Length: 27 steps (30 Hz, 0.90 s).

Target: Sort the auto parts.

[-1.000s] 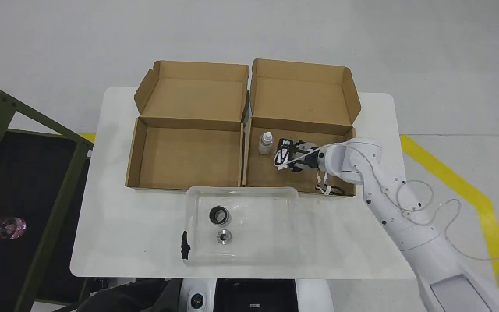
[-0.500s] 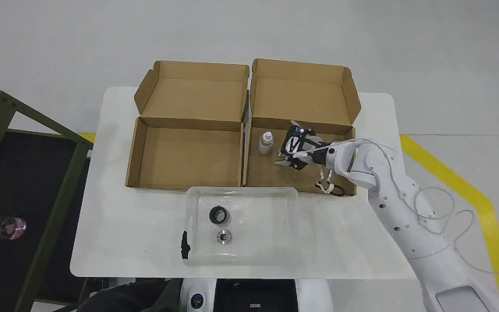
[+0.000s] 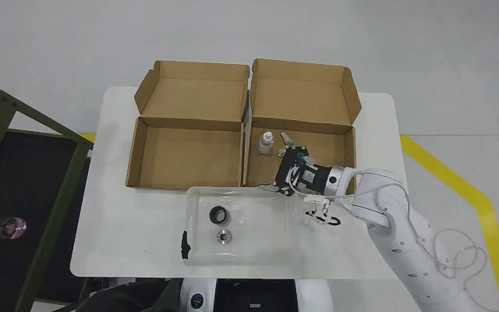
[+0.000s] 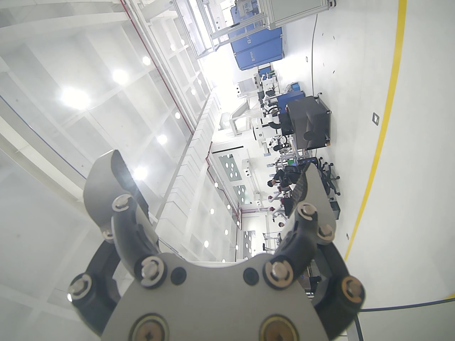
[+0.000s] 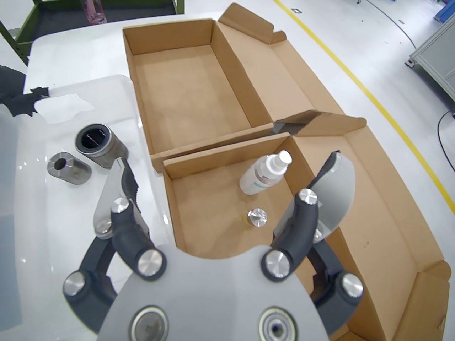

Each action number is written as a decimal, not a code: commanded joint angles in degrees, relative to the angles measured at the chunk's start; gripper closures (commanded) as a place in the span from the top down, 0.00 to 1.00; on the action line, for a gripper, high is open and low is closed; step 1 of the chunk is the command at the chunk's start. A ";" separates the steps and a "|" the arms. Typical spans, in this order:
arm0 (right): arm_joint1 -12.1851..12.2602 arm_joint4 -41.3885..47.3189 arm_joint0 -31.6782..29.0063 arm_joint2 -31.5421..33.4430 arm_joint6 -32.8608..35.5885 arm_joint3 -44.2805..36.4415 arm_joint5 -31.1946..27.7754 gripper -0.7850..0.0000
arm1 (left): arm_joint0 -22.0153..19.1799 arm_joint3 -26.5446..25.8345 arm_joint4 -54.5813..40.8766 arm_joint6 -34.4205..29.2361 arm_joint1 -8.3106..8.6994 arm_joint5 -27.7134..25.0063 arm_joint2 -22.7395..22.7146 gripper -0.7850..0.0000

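Two open cardboard boxes sit side by side on the white table (image 3: 117,226), their lids folded back on the far side. The left box (image 3: 187,156) lies beside the right box (image 3: 300,97), which holds a white spray bottle (image 3: 267,143) standing at its left end and a small round metal cap (image 5: 257,215) just beside it. On the near side of both boxes lies a clear plastic tray (image 3: 265,234), with a black scrap (image 3: 185,244) on its left rim.

My right gripper (image 3: 281,165) hovers where the right box's near wall meets the tray. Its fingers are spread wide and hold nothing. That cardboard wall stands between them, one finger over the tray and the other over the box. My left gripper (image 4: 209,172) points up into the room, fingers also apart.

Two parts lie in the left half of the tray. One is a dark grey steel sleeve (image 3: 221,213) with a black bore. Just on its near side is a smaller, brighter steel cylinder (image 3: 224,237) with a hole through its middle.
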 commanded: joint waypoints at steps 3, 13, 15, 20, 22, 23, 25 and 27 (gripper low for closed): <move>-0.18 -1.50 -1.55 -2.27 -1.38 -2.11 0.33 1.00 | 0.00 0.00 0.00 0.00 0.00 0.00 0.00 1.00; -1.52 -5.07 -0.79 -11.05 -5.70 -0.41 -0.33 1.00 | 0.00 0.00 0.00 0.00 0.00 0.00 0.00 1.00; -1.94 -6.09 0.04 -12.93 -6.31 0.43 -0.11 1.00 | 0.00 0.00 0.00 0.00 0.00 0.00 0.00 1.00; -2.98 -7.16 2.09 -16.90 -7.54 2.48 -0.24 1.00 | 0.00 0.00 0.00 0.00 0.00 0.00 0.00 1.00; -3.36 -7.44 2.69 -18.09 -7.65 3.26 0.13 1.00 | 0.00 0.00 0.00 0.00 0.00 0.00 0.00 1.00; -3.52 -7.65 2.92 -18.65 -7.62 3.72 0.16 1.00 | 0.00 0.00 0.00 0.00 0.00 0.00 0.00 1.00; -3.79 -8.20 3.34 -19.52 -7.56 4.53 0.24 1.00 | 0.00 0.00 0.00 0.00 0.00 0.00 0.00 1.00; -4.03 -8.68 3.64 -20.26 -7.54 5.28 0.37 1.00 | 0.00 0.00 0.00 0.00 0.00 0.00 0.00 1.00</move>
